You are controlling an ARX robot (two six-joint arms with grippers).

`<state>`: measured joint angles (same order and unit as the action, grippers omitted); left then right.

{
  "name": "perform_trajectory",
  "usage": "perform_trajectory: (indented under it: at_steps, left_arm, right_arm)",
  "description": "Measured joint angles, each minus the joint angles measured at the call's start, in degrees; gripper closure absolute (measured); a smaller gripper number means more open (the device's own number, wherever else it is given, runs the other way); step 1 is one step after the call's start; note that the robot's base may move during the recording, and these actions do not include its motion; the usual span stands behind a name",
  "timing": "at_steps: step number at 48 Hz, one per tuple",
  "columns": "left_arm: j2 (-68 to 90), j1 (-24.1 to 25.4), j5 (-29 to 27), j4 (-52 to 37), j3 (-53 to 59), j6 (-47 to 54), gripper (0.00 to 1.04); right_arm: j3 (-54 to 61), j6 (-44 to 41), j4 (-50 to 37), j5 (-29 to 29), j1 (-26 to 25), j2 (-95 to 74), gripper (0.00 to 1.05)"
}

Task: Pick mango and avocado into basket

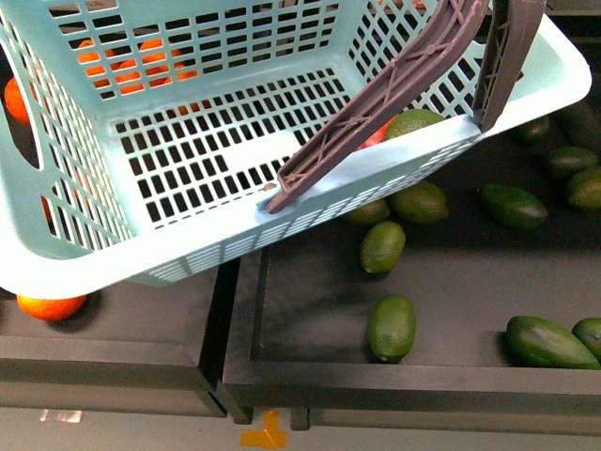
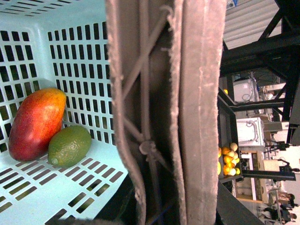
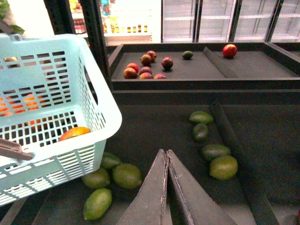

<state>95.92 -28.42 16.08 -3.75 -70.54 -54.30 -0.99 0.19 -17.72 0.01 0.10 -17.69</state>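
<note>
Judged close to finished: one mango (image 2: 36, 123) and one avocado (image 2: 69, 145) lying touching each other on the slotted floor of the single basket (image 1: 56, 272), close beside the left gripper's camera and just past the brown-grey gripper fingers that fill the middle of the left wrist view. Left gripper itself shown there; open or closed, cannot tell, though probably carrying the basket by its rim, given how it hangs tilted over the display trays in the front view. Right gripper (image 3: 167, 161) with jaws pressed together, tips meeting, holding nothing, poised above the dark tray (image 3: 154, 126); basket up and to one side of it, loose fruit spread ahead of and beneath its tips. Little left, by this reading: perhaps only setting the basket down. Counted in the right wrist view: eight loose green fruits (image 3: 223, 167) on the near tray, four close by the basket corner, four further out beyond the tips. On the far shelf (image 3: 187, 70), seven or eight reddish round fruits, one dark green one, one red one apart.
</note>
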Motion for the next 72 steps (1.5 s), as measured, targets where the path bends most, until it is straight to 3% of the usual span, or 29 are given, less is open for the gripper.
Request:
perform_trajectory:
  at_steps: [19,24,35,67,72]
  left_arm:
    - [0.0,0.0,0.02,0.0,0.0,-0.02,0.88]
    - [0.0,0.0,0.0,0.0,0.0,0.0,0.88]
    - [0.0,0.0,0.0,0.0,0.0,-0.07,0.88]
    - [0.0,0.02,-0.02,0.0,0.0,-0.02,0.88]
    - [0.0,0.0,0.0,0.0,0.0,0.0,0.88]
  right_arm:
    - [0.0,0.0,7.58,0.0,0.0,7.61,1.03]
    - [-0.02,0.0,16.96,0.02,-0.02,15.72,1.03]
    - [-0.02,-0.04,17.53,0.02,-0.02,17.27,1.02]
    - [-0.02,-0.02,17.53,0.02,0.0,17.35,0.09]
    - [-0.02,-0.02,17.53,0.02,-0.02,17.35,0.09]
